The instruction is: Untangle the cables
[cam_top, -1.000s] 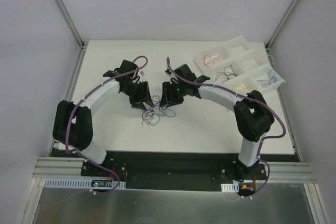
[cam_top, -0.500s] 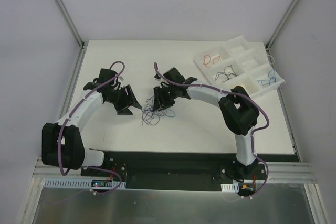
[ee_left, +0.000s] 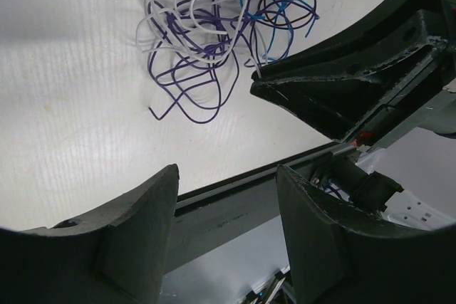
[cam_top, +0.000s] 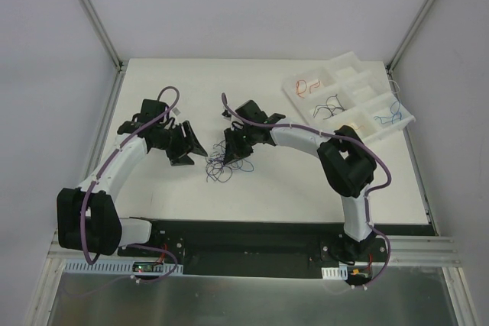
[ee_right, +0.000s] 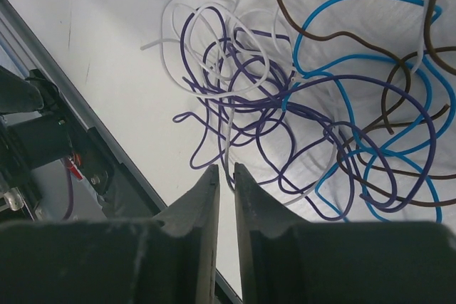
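right gripper [ee_right: 226, 174]: black jaws drawn to a thin slit at the tangle's edge; a white strand runs to the slit, but I cannot tell if it is pinched.
left gripper [ee_left: 226, 176]: black jaws wide, empty, just beside the tangle.
cables [cam_top: 221, 167]: knot of thin purple, white, blue and brown wires on the white tabletop [cam_top: 306, 185], between both grippers.
tray [cam_top: 348, 61]: white plastic, compartmented, far right corner, a few wires inside.

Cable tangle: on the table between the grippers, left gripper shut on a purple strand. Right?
No: the left wrist view shows the left gripper open and empty. The cable tangle does lie on the table between it and the right gripper.
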Available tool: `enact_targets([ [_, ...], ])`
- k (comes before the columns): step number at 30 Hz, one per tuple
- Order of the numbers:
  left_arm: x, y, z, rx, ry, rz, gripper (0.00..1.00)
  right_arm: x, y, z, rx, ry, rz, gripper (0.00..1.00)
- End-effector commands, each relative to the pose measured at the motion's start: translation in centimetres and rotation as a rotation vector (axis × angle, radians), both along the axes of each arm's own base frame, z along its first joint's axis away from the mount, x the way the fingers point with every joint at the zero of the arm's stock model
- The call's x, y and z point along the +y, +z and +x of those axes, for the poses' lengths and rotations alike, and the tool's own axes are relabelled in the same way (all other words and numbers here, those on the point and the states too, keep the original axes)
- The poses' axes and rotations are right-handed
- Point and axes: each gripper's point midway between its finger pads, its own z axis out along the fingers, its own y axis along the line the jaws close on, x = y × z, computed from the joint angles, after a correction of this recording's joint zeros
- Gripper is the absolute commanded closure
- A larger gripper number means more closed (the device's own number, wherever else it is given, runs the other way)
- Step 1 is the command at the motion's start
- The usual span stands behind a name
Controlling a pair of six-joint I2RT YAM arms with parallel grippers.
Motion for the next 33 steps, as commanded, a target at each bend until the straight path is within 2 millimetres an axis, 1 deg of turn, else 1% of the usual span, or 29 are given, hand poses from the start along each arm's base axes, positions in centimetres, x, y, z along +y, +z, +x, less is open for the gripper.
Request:
enact_targets([
  [1, -1.0, 2.6, 1.0, -0.088, -0.043, -0.049, 0.44, 0.5, 0.4, -0.4, -0.001, 0.041, 0.029, 0.82],
  [3, -1.1, 2.9, 1.0, -0.093, -0.043, -0.055, 0.44, 0.6, 0.1, -0.5, 0.007, 0.044, 0.028, 0.82],
  [9, -1.2, 3.2, 0.4, -0.118, -0.058, -0.067, 0.43, 1.2, 0.2, -0.9, 0.044, 0.054, 0.063, 0.82],
  [10, -1.3, 3.5, 0.4, -0.131, -0.064, -0.072, 0.39, 1.3, 0.3, -1.0, 0.051, 0.057, 0.070, 0.86],
  [11, -1.3, 3.9, 0.5, -0.154, -0.072, -0.078, 0.35, 1.4, 0.8, -1.0, 0.055, 0.059, 0.082, 0.95],
  [12, -1.4, 4.3, 0.5, -0.176, -0.080, -0.085, 0.32, 1.5, 1.4, -1.0, 0.062, 0.058, 0.098, 1.00],
  [14, -1.6, 5.3, 0.9, -0.244, -0.098, -0.099, 0.27, 1.5, 3.7, -1.0, 0.097, 0.045, 0.151, 1.00],
  [16, -1.9, 6.1, 1.0, -0.298, -0.121, -0.109, 0.25, 1.3, 7.3, -0.8, 0.126, 0.025, 0.235, 1.00],
  [18, -2.5, 6.7, 1.1, -0.336, -0.148, -0.130, 0.24, 0.9, 11.5, -0.5, 0.147, 0.025, 0.353, 1.00],
  [21, -3.8, 7.5, 1.2, -0.368, -0.185, -0.184, 0.23, -0.1, 16.3, -0.3, 0.185, 0.016, 0.470, 1.00],
  [24, -4.7, 8.4, 1.5, -0.405, -0.202, -0.209, 0.18, -0.7, 19.1, 0.6, 0.183, -0.026, 0.532, 1.00],
  [26, -5.0, 8.7, 1.7, -0.416, -0.195, -0.221, 0.12, -0.8, 20.9, 1.3, 0.182, -0.048, 0.580, 1.00],
  [29, -5.5, 8.6, 2.1, -0.406, -0.188, -0.241, 0.10, -0.5, 23.3, 1.6, 0.174, -0.055, 0.639, 1.00],
  [33, -6.4, 8.6, 3.0, -0.389, -0.183, -0.259, 0.09, -0.7, 25.7, 1.6, 0.141, -0.046, 0.674, 1.00],
])
